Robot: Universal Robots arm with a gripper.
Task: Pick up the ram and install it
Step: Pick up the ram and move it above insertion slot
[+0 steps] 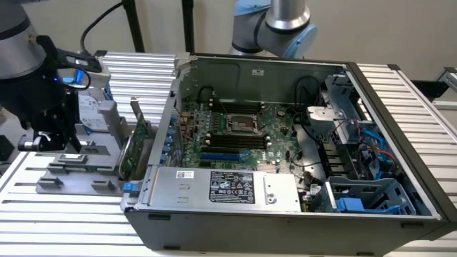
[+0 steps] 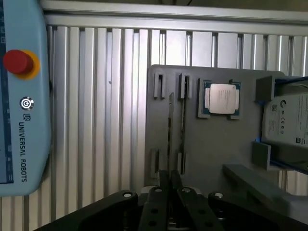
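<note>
Far on the exterior view's left, the gripper is above the grey tray on the slatted counter, well apart from the open computer case on the right. A large green card stands between tray and case.

In the wrist view, a pale blue control pendant lies beside the tray. The ram hangs edge-on from the gripper, a second stick just beside it. Farther along the tray sit a processor chip and a hard drive.

The jaws look drawn together on the near end of the ram, so I judge them gripping it.

The ram is already lifted, and the black memory slots on the motherboard look empty. The work appears to be past the grasp, with carrying and seating left.
</note>
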